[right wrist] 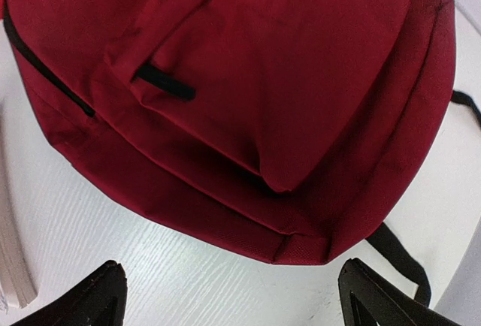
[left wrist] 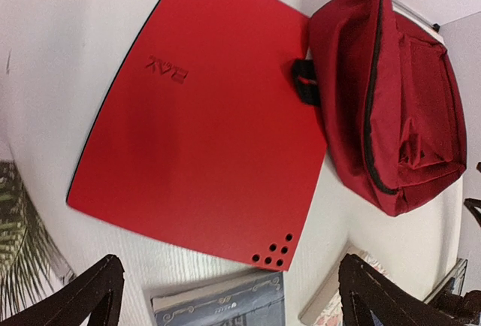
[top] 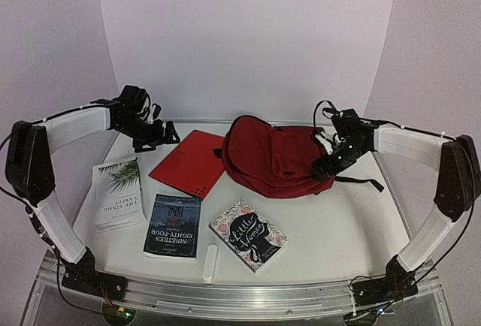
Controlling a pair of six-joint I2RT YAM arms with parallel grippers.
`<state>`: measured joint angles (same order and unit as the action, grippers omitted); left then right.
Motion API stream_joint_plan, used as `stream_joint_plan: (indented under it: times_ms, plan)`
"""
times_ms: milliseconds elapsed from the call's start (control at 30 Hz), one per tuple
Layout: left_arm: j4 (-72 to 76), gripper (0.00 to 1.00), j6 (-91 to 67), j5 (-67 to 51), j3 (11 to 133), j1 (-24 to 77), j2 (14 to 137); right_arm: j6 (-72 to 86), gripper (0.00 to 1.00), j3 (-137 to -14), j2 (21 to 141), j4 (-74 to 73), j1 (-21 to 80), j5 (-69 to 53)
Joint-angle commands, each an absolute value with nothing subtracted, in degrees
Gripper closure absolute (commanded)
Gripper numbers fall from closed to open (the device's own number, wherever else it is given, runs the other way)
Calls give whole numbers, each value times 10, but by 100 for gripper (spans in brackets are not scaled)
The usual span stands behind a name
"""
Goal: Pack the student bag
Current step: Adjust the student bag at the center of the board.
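— Where do we find the bag?

— We see the bag (top: 270,157) lying on its side at the far side of the desk (top: 338,228), a little right of the middle. It is dark red, and its black straps (top: 367,182) trail off to the right across the desk top.

— And our two hands?

— Our left hand (top: 154,134) hangs at the far left, just beside the far left edge of the red folder (top: 188,162). In its wrist view the two fingers stand wide apart with nothing between them, and the folder lies flat below. Our right hand (top: 331,162) is at the near right edge of the bag. It too is spread wide and carries nothing, and its wrist view looks down on the bag's front pocket.

— Does the right hand touch the bag?

— We cannot say for sure. From above it seems to be right at the cloth, yet in the wrist view the fingertips sit over bare desk.

— What else do we have on the desk?

— The folder lies just left of the bag, its right corner meeting the bag's black loop. Nearer to us are three books in a row: a white book (top: 118,191) with a palm leaf on the left, a dark book (top: 173,224) in the middle and a flowered book (top: 248,234) on the right. A small white stick (top: 211,264) lies between the last two, at the near edge.
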<state>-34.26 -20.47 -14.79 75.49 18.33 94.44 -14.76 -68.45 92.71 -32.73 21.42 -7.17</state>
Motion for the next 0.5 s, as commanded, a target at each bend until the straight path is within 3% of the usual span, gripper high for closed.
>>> stream_joint_plan:
  times_ms: [0,467]
  plan:
    - [-320,0,-180,-187,878,202,1027,-111,2,-690,957,-344,170,-66]
    - [-328,1,-194,-219,1231,319,1353,-76,2,-685,1015,-361,119,-144]
